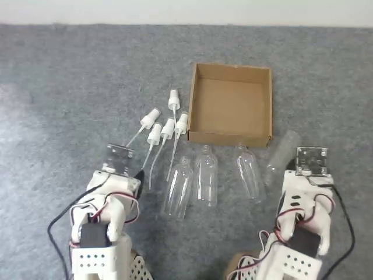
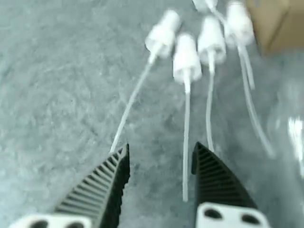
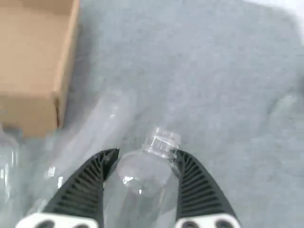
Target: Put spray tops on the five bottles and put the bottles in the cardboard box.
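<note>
Bottles (image 1: 206,175) beside cardboard box (image 1: 231,138)

Clear uncapped bottles (image 1: 206,175) lying by open cardboard box (image 1: 230,139), spray tops (image 1: 168,127) beside

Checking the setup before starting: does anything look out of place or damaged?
Nothing stands out: the clear plastic bottles lie on their sides, the white spray tops lie loose beside the brown cardboard box.

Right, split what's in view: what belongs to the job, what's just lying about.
Job: five spray tops; four bottles lying by the cardboard box; fifth bottle at the right claw; left claw, open, near the spray tops.
Just there: grey carpet; pale strip beyond its far edge.
</note>
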Robot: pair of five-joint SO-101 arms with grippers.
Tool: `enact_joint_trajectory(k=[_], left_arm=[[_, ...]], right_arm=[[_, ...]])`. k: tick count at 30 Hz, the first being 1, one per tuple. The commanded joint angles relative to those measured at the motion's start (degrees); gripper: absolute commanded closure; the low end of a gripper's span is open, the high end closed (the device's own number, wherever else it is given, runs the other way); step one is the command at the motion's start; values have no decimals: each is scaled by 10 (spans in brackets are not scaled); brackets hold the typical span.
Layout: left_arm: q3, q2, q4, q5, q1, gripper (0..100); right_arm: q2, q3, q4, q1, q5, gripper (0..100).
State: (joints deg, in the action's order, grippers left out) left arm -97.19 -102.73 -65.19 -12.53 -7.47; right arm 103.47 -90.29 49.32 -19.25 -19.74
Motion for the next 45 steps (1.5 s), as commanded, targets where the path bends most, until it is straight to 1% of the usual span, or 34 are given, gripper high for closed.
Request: enact_joint_trajectory(k=[1, 4, 7, 9, 10, 14, 16, 18, 21, 23, 27, 30, 34, 36, 40, 42, 45], left_arm=[[7, -16, -34, -115, 3, 803], [7, -16, -40, -137, 3, 803], [7, -16, -40, -140, 3, 803], [7, -16, -41, -140, 3, 803], [7, -16, -45, -141, 3, 803], [7, -16, -52, -141, 4, 803], [7, -16, -52, -141, 4, 803], [7, -16, -52, -141, 3, 804], [7, -16, -52, -141, 0, 804], [7, -16, -52, -141, 0, 804], [7, -16, -52, -141, 0, 804], [7, -16, -52, -141, 0, 804], [7, -16, -52, -141, 0, 804], [7, -16, -52, -141, 0, 804], [7, -16, -52, -141, 1, 804], [7, -16, -48, -142, 2, 804], [7, -16, -47, -142, 1, 804]], right_arm=[[5, 107, 20, 9, 2, 992], [-16, 178, 55, 18, 5, 992], [-100, 250, 86, 19, 6, 992], [-188, 301, 109, 20, 6, 987], [-236, 328, 123, 24, 4, 969], [-449, 466, 189, 53, 5, 835], [-556, 547, 227, 65, 4, 787], [-651, 623, 264, 68, 5, 771], [-777, 719, 314, 61, 1, 772], [-842, 753, 323, 47, -14, 775], [-921, 780, 298, 3, -47, 840], [-954, 777, 298, -15, -86, 797], [-978, 782, 298, -15, -87, 729], [-985, 784, 302, -12, -62, 727], [-1011, 753, 291, -7, 42, 726], [-1022, 726, 268, -7, 86, 725], [-1035, 686, 229, -19, 131, 725]])
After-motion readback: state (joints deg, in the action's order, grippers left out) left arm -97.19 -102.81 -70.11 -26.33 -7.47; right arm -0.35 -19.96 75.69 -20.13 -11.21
